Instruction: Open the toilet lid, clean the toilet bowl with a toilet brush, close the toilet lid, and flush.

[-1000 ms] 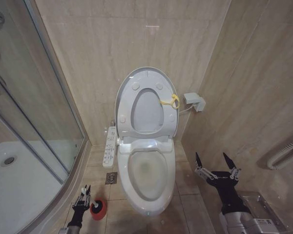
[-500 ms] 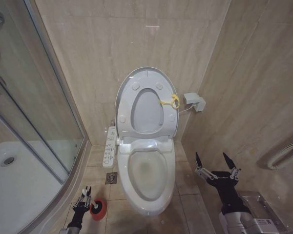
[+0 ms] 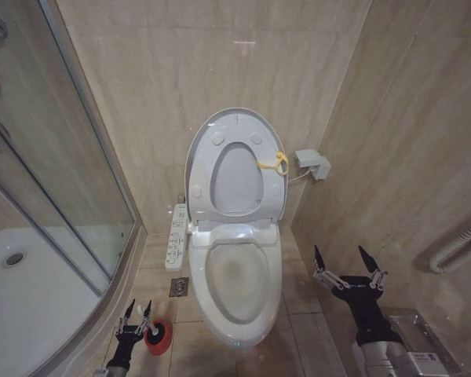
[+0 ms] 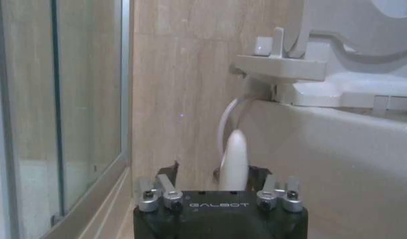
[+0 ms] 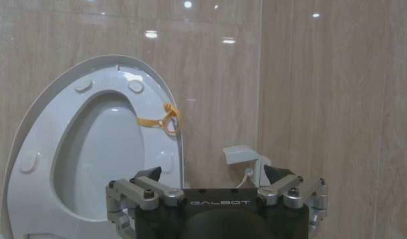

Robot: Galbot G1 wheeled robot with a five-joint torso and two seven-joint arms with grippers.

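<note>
Hovering low beside the toilet bowl, left hand partly open around the toilet brush handle in its red holder; toilet lid leaning upright; right hand idling, wide.

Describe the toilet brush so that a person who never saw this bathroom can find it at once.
Start at the toilet bowl, then look to the floor between it and the curved shower tray. There the toilet brush stands in a small red holder, a thin white handle between the left gripper's open fingers.
</note>
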